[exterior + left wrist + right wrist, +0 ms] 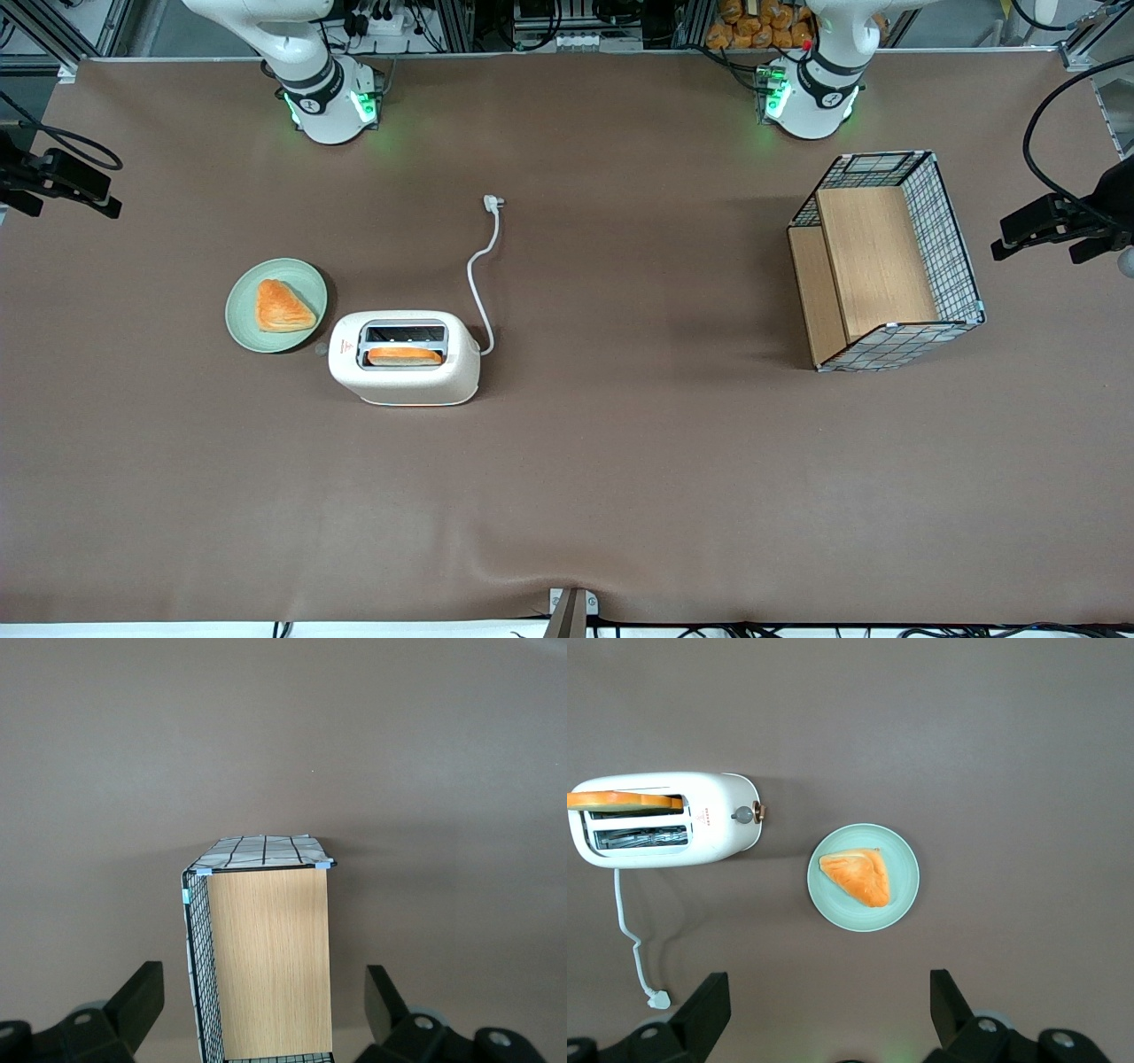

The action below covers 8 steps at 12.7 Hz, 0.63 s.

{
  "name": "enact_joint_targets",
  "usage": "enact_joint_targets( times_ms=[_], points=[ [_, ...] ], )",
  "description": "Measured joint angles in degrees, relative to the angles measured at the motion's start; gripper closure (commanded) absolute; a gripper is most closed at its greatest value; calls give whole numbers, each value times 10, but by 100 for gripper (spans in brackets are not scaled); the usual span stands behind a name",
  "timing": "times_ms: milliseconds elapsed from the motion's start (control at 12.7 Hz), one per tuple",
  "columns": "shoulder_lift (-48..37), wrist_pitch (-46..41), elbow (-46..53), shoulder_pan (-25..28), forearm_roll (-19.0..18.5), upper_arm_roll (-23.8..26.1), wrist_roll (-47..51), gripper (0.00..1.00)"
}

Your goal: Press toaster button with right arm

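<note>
Hovering high over the table (620, 461), the gripper (830, 1014) hangs with its jaws spread wide and nothing between them; it touches nothing. In the front view the gripper (62, 182) sits at the working arm's end of the table, well apart from the toaster (404, 357).

Below it, the wrist view shows the toaster (664, 818) lying flat on the brown cloth, with a slice of bread (620, 800) standing in one slot and the other slot bare. From the front, that bread (404, 355) fills the slot nearer the camera. The button (744, 814) sticks out of the toaster's short end, the end that faces a green plate (864, 877). On the plate lies a triangular pastry (858, 875). Plate (276, 305) and toaster sit just beside each other without touching.

A white cord (483, 266) runs from the toaster's other end away from the front camera, ending in a plug (493, 203). Toward the parked arm's end stands a wire basket (886, 261) with wooden panels.
</note>
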Motion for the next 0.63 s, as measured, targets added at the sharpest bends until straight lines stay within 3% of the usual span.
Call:
enact_joint_targets(
  times_ms=[632],
  points=[
    [9,-19,-3,4,3,8,0,0]
  ],
)
